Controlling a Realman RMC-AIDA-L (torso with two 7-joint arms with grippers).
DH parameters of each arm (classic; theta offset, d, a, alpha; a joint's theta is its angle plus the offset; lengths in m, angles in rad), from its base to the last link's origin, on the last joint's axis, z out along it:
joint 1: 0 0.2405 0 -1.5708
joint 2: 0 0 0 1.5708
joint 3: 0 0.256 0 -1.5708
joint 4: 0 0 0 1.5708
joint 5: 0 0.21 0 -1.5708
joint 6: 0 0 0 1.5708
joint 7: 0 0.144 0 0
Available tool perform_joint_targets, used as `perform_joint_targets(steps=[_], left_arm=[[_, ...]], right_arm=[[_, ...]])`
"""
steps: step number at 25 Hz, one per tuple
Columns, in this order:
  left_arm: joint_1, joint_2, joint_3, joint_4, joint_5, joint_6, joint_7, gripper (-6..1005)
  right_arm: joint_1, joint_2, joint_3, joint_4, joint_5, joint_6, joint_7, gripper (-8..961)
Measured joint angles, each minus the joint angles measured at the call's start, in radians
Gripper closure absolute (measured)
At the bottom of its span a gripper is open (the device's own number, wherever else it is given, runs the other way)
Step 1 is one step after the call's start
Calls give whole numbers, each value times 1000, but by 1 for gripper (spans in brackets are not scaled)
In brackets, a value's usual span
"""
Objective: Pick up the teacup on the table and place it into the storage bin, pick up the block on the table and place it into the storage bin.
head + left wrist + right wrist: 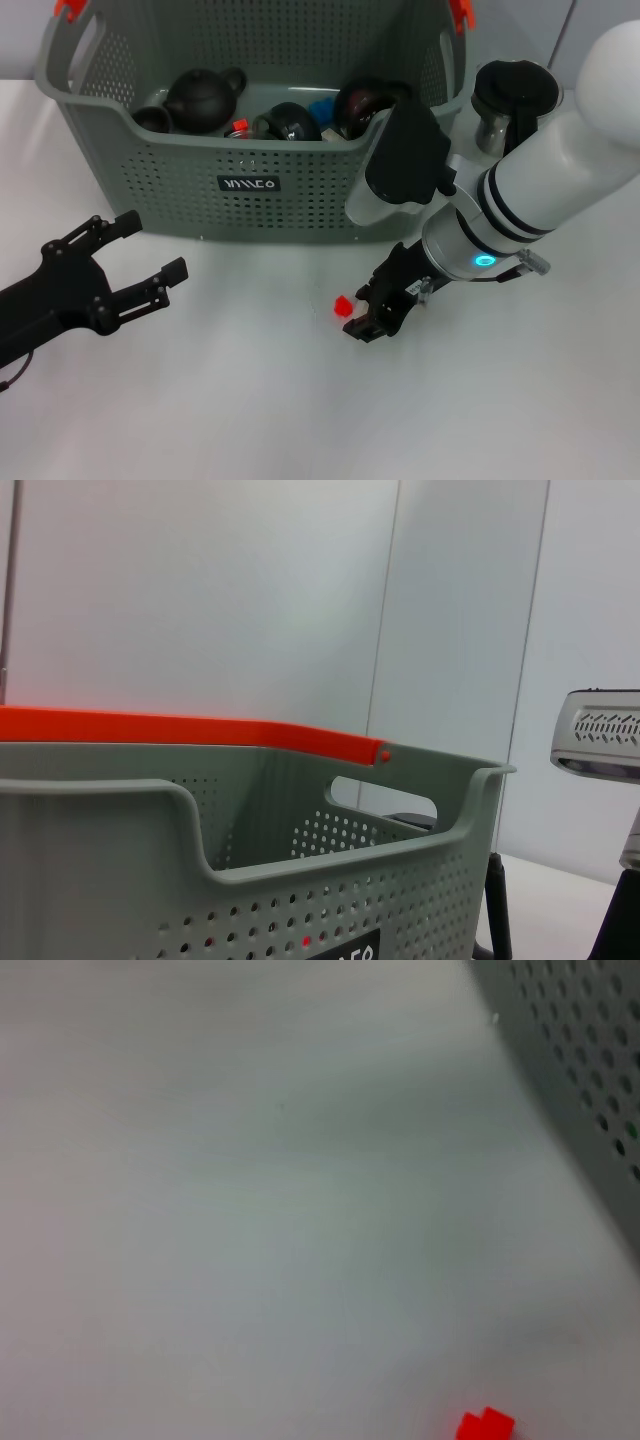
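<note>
A small red block [343, 306] lies on the white table [250, 400] in front of the storage bin [250, 180], a grey-green perforated basket with orange clips. My right gripper [364, 312] hangs low just beside the block, open, with a small clear teacup between its fingers. The block [485, 1426] shows at the edge of the right wrist view, away from the bin wall [590, 1090]. My left gripper [152, 246] hovers open and empty at the left, clear of the bin. The teacup stands on the table. Several dark tea wares [200, 100] lie in the bin.
A glass jug with a black lid [510, 95] stands right of the bin, behind my right arm. The left wrist view shows the bin's rim [300, 870] and its orange handle [200, 730] close up. Bare tabletop lies in front and between the arms.
</note>
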Motion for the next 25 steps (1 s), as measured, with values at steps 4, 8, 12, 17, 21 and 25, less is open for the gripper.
perform_joint_targets(steps=[4, 8, 12, 17, 21, 25], left_arm=[[0, 0, 0, 0, 0, 0, 0, 114], [1, 0, 0, 0, 0, -1, 0, 115], [2, 0, 0, 0, 0, -1, 0, 115], [2, 0, 0, -1, 0, -2, 0, 115], [2, 0, -11, -3, 0, 1, 0, 115], [-2, 0, -15, -2, 0, 5, 0, 115]], right_arm=[[0, 0, 0, -1, 0, -2, 0, 440], [0, -2, 9, -9, 3, -14, 1, 517], [0, -4, 32, -17, 5, -52, 1, 511], [-9, -12, 123, -110, -8, -224, 41, 504], [-52, -19, 296, -393, -28, -504, 133, 498], [-59, -11, 465, -683, -24, -663, 194, 492]])
